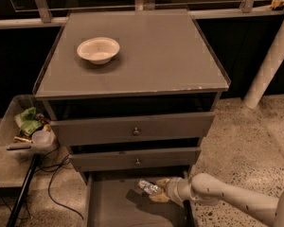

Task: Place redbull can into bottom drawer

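The redbull can (147, 187) is clamped in the tool (157, 191) and projects toward 9 o'clock. It hangs over the rear floor of the open bottom drawer (109, 207).

Hazards:
- The middle drawer (135, 159) front overhangs at 12 o'clock, so any lift would likely strike it.
- A release from this height may let the can roll.

Open floor lies toward 7 o'clock. The drawer's right wall crowds the arm at 3 o'clock.
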`<move>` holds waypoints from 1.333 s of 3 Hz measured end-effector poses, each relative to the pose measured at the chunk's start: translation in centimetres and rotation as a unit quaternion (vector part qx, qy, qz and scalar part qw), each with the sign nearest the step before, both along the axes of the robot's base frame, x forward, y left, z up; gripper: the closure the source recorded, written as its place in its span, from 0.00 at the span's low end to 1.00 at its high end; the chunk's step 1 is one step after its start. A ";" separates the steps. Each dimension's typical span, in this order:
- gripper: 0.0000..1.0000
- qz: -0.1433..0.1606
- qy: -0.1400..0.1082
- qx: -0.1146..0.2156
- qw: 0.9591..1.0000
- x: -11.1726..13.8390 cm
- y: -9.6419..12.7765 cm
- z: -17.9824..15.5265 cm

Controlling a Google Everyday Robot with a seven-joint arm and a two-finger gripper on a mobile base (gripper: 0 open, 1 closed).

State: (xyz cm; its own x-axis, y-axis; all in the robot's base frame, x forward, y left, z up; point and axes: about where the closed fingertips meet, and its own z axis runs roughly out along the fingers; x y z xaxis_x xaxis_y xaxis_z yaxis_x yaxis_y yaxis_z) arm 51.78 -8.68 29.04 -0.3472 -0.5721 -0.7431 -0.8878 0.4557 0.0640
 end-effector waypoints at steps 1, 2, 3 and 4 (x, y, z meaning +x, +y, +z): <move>1.00 0.030 -0.029 0.011 0.999 0.4 -0.7 -1.5; 1.00 0.054 -0.034 0.014 0.998 0.4 -0.9 -4.0; 1.00 0.072 -0.025 0.010 0.997 -0.1 -0.9 -6.7; 1.00 0.082 -0.007 0.000 0.997 -1.0 -0.6 -9.9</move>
State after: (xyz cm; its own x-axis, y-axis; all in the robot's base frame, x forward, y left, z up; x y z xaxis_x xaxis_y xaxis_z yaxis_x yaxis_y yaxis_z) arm 50.83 -9.30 19.19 -0.2393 -0.6207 -0.7467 -0.9509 0.3053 0.0509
